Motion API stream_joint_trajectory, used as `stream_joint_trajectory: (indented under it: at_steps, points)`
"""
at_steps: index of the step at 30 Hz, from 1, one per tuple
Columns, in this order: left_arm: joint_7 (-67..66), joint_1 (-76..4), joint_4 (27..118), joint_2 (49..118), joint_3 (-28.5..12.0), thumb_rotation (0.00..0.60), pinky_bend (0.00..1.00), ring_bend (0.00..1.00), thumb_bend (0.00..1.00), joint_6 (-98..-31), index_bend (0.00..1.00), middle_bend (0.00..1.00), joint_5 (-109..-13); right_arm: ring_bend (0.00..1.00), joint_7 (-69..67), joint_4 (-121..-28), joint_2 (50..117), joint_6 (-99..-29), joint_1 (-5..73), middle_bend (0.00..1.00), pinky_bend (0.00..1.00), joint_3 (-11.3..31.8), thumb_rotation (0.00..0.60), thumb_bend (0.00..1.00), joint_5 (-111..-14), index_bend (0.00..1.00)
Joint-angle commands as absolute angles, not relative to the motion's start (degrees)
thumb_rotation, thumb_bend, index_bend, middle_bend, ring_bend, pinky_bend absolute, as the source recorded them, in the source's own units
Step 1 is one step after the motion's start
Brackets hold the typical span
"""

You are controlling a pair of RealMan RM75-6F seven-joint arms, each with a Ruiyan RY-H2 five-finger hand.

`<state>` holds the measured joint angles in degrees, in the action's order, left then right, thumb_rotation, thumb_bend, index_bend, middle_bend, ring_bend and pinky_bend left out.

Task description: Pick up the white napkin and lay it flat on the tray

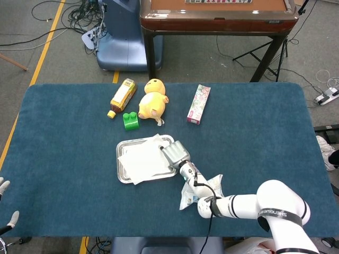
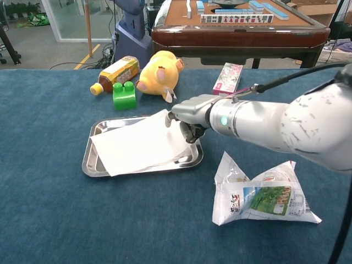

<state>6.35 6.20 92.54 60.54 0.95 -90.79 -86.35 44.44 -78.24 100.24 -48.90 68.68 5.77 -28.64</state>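
The white napkin lies spread over the metal tray, with its lower left edge hanging over the tray's rim. Its far right corner stands raised against my right hand, which hovers over the tray's right edge. The fingers there are curled in and seem to pinch that corner. Only the fingertips of my left hand show at the left border of the head view, apart and holding nothing.
A crumpled snack bag lies right of the tray, under my right forearm. Behind the tray stand a green brick, a yellow plush chick, a tea bottle and a pink box.
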Motion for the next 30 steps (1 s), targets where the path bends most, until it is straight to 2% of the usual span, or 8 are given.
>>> stream_joint_trajectory:
  at_steps: [1,8,14,24,30]
  points:
    - [6.32,6.15,92.54,60.57,0.94,0.6,0.01,0.04,0.33,-90.71,0.07,0.02,-86.31,0.89,42.05,-82.14,97.96,-49.67,67.66,0.93,1.0,7.01,0.562,1.0,-31.83,0.18]
    - [5.63,6.34,93.25,60.21,0.95,0.6,0.01,0.04,0.33,-91.29,0.07,0.02,-86.48,0.9,40.01,-85.68,97.54,-44.98,69.78,0.93,1.0,8.66,0.563,1.0,-34.22,0.18]
    - [5.37,6.8,93.56,60.01,1.16,0.6,0.01,0.04,0.34,-91.63,0.07,0.02,-86.22,0.9,41.38,-84.84,99.26,-42.1,72.89,0.93,1.0,7.59,0.563,1.0,-32.14,0.18]
    - [5.49,7.13,93.36,60.03,1.22,0.6,0.01,0.04,0.34,-91.88,0.07,0.02,-86.07,0.9,42.33,-83.22,100.86,-41.24,75.94,0.93,1.0,5.51,0.562,1.0,-29.1,0.18]
    - [5.89,7.32,93.05,60.12,1.14,0.6,0.01,0.04,0.33,-91.99,0.07,0.02,-85.77,0.9,40.48,-86.22,98.82,-42.19,75.11,0.93,1.0,4.72,0.563,1.0,-30.81,0.18]
